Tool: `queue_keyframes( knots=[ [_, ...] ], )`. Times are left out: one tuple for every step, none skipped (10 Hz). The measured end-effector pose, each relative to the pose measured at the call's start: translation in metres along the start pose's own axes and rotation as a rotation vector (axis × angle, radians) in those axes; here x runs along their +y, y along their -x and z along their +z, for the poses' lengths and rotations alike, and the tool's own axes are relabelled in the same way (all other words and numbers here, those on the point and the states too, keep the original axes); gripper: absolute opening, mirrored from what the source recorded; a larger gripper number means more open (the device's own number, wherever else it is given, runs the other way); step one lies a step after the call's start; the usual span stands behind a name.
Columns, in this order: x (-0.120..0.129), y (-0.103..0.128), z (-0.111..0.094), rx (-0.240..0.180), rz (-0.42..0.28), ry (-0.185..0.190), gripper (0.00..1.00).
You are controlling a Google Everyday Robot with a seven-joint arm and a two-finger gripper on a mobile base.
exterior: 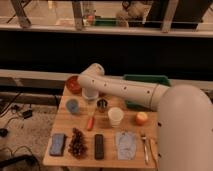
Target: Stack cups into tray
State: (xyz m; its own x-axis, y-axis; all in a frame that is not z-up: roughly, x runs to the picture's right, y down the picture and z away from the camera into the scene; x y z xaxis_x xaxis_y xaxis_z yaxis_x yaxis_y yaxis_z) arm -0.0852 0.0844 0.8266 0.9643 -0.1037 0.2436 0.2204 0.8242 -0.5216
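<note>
Wooden desk (pixel 61 125) bears three upright cups: light-blue cup (pixel 72 105) at nine o'clock, metal cup (pixel 102 104) central, cream cup (pixel 115 116) at five. The green tray (pixel 150 78) lies at two o'clock. The tool (pixel 90 102) hangs between the light-blue cup and the metal cup; whether it grips anything I cannot tell.

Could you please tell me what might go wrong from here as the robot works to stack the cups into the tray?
1. The gripper hangs low between the light-blue cup and the metal cup. Going down for one could knock over the other.
2. The tray lies behind the arm, partly hidden. A swing towards it might sweep the cream-white cup or the metal cup.
</note>
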Motion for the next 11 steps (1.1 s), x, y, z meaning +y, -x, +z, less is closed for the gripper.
queue_keyframes(
  knots=[
    [0.0, -0.009, 0.001, 0.013, 0.013, 0.001, 0.8],
    [0.001, -0.018, 0.003, 0.025, 0.027, 0.002, 0.8],
    [0.0, -0.023, 0.003, 0.035, 0.033, 0.0, 0.8],
    [0.0, -0.027, 0.004, 0.042, 0.041, 0.001, 0.8],
    [-0.001, -0.034, 0.006, 0.052, 0.051, 0.001, 0.8],
    [0.0, -0.041, 0.007, 0.061, 0.061, 0.002, 0.8],
    [0.0, -0.047, 0.008, 0.07, 0.071, 0.001, 0.8],
    [0.001, -0.053, 0.011, 0.077, 0.081, 0.003, 0.8],
    [0.003, -0.058, 0.013, 0.082, 0.087, 0.006, 0.8],
    [0.006, -0.065, 0.016, 0.089, 0.096, 0.01, 0.8],
    [0.009, -0.071, 0.02, 0.094, 0.105, 0.016, 0.8]
  ],
)
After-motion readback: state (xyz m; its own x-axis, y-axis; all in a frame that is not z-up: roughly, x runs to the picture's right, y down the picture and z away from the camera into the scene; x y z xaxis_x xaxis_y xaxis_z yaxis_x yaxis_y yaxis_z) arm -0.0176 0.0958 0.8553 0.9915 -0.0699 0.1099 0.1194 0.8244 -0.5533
